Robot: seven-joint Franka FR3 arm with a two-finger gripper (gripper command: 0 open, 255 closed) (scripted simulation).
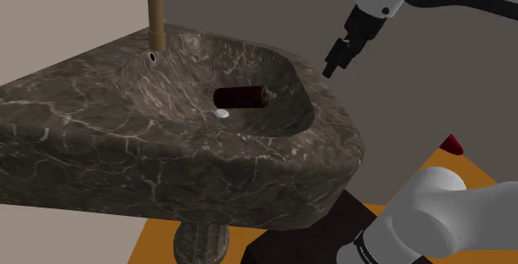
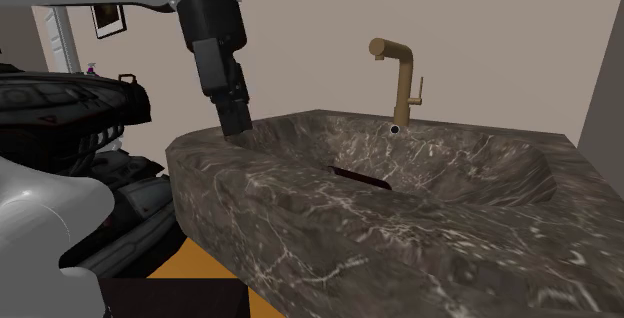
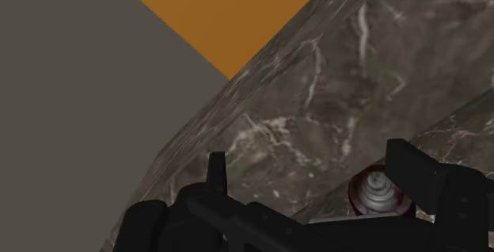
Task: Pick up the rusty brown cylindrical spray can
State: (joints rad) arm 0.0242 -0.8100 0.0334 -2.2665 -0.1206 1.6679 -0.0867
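Note:
The dark reddish-brown spray can [image 1: 241, 97] lies on its side in the basin of a dark marble sink [image 1: 100, 129], nozzle end toward the shoulder view's right. From the second exterior view only a dark red sliver of the can [image 2: 360, 178] shows over the near rim. My black gripper [image 1: 332, 65] hangs above and just outside the sink's rim, apart from the can, to the can's right in the shoulder view. In the wrist view the gripper [image 3: 313, 175] is open with nothing between its fingers. The can's nozzle end [image 3: 377, 192] peeks out beside one finger [image 3: 412, 167].
A brown faucet [image 1: 158, 9] rises from the sink's back ledge, and a pale drain plug [image 1: 222, 114] sits in the basin just before the can. The sink stands on a marble pedestal [image 1: 202, 244] over an orange floor [image 1: 158, 242]. Dark clutter [image 2: 70, 116] sits behind the arm.

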